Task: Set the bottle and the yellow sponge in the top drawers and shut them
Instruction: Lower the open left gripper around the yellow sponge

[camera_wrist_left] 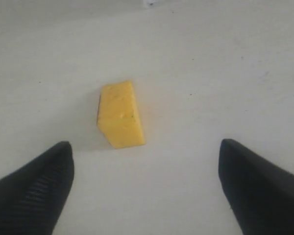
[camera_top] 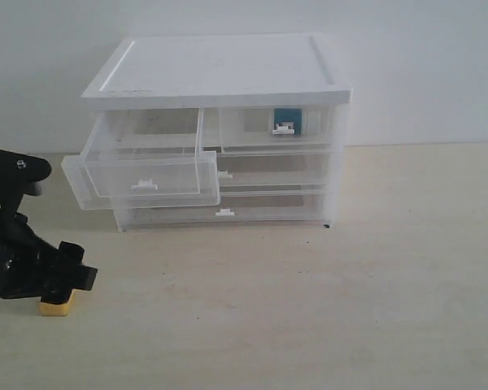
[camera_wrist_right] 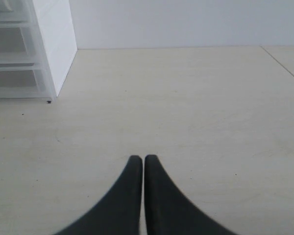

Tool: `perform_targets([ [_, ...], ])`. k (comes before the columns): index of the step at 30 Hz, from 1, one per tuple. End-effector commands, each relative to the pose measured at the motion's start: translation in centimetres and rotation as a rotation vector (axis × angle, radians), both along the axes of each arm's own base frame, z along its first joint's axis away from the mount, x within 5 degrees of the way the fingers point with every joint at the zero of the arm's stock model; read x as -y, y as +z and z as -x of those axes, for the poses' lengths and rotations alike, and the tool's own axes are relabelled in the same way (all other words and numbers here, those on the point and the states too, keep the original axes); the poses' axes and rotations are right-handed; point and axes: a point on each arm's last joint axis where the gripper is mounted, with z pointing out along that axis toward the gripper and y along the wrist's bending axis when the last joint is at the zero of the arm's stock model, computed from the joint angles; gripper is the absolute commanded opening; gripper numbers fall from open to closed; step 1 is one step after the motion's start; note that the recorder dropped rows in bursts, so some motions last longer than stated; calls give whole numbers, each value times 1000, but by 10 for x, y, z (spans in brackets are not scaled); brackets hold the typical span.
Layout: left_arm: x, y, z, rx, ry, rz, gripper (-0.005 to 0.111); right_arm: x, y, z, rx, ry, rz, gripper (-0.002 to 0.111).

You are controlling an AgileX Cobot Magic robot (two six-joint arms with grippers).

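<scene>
The yellow sponge lies on the table, a small wedge just ahead of my left gripper. That gripper is open, its fingers wide apart and not touching the sponge. In the exterior view the sponge peeks out under the left gripper at the far left. The top left drawer is pulled out. The top right drawer is closed, and the bottle's teal label shows through its front. My right gripper is shut on nothing, well above the bare table.
The white-topped cabinet stands at the back against the wall, with two full-width drawers closed below. Its side shows in the right wrist view. A light wooden table lies in front.
</scene>
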Motion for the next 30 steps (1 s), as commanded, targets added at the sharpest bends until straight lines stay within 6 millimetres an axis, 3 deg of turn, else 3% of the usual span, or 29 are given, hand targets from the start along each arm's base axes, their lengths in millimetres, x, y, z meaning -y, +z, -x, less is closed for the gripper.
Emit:
perform_targets([
  [1,0,-18,-10,-19,24,-19,75,0,0,0,10,1,0,0],
  [8,-18,-46,-30,-71,71,37,75,0,0,0,10,1,0,0],
  [13,-19,-54,-40,-54,36,144,75,0,0,0,10,1,0,0],
  [21,-39,-66,-47,-87,101,125,75,0,0,0,10,1,0,0],
  [30,-35,-73,-52,-85,55,178,74,0,0,0,10,1,0,0],
])
